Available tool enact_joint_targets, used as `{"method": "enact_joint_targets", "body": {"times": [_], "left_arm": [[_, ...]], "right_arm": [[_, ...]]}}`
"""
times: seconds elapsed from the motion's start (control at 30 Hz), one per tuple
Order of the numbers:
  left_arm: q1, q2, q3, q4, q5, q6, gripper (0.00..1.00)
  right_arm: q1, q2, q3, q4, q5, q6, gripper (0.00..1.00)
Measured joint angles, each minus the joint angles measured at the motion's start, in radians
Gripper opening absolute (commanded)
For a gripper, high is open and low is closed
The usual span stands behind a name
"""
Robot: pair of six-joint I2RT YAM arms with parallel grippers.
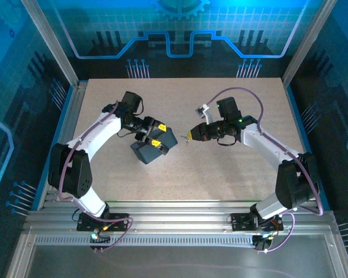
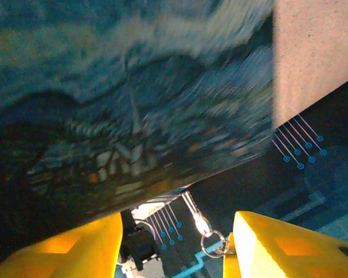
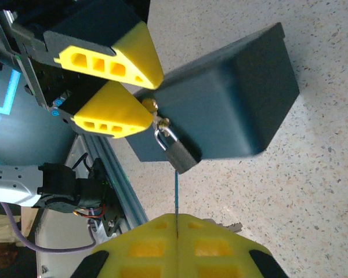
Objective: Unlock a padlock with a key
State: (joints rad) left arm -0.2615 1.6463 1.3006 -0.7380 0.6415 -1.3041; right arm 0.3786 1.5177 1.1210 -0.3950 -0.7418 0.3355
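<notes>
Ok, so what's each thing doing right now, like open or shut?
padlock: shackle shut, hanging on the box.
box: closed.
key: pinched edge-on, tip short of the padlock's bottom.
right fingers: shut on the key.
left fingers: either side of the box's edge, grip unclear.

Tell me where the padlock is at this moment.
In the right wrist view the padlock hangs from the clasp on the dark box, just below the left hand's yellow fingers and above the right hand.
</notes>
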Motion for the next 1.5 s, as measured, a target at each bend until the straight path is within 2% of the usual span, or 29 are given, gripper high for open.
{"method": "enact_joint_targets", "body": {"times": [0.3, 0.5, 0.67, 0.77, 0.9, 1.03, 1.23, 1.5], "left_arm": [[0.056, 0.032, 0.009, -0.060, -0.053, 0.118, 0.52], [0.049, 0.066, 0.206, -0.202, -0.202, 0.372, 0.51], [0.008, 0.052, 0.234, -0.201, -0.243, 0.492, 0.37], [-0.040, 0.051, 0.234, -0.154, -0.188, 0.589, 0.33], [-0.095, 0.048, 0.233, -0.109, -0.085, 0.788, 0.37], [-0.085, 0.045, 0.204, -0.058, 0.035, 0.932, 0.42], [-0.080, 0.048, 0.177, -0.013, 0.147, 1.041, 0.44], [-0.080, 0.086, 0.165, 0.023, 0.214, 1.088, 0.44]], "right_arm": [[0.000, 0.001, 0.000, 0.003, 0.000, 0.005, 0.00], [0.000, 0.001, -0.005, 0.013, 0.000, 0.016, 0.00], [-0.003, 0.001, -0.030, 0.044, -0.024, 0.023, 0.00], [-0.026, 0.011, -0.042, 0.081, -0.075, 0.035, 0.00], [-0.074, 0.043, -0.042, 0.119, -0.143, 0.049, 0.00], [-0.093, 0.081, -0.010, 0.091, -0.198, 0.024, 0.00], [-0.093, 0.122, 0.045, 0.060, -0.273, -0.014, 0.00], [-0.066, 0.171, 0.090, 0.051, -0.318, -0.023, 0.00]]}}
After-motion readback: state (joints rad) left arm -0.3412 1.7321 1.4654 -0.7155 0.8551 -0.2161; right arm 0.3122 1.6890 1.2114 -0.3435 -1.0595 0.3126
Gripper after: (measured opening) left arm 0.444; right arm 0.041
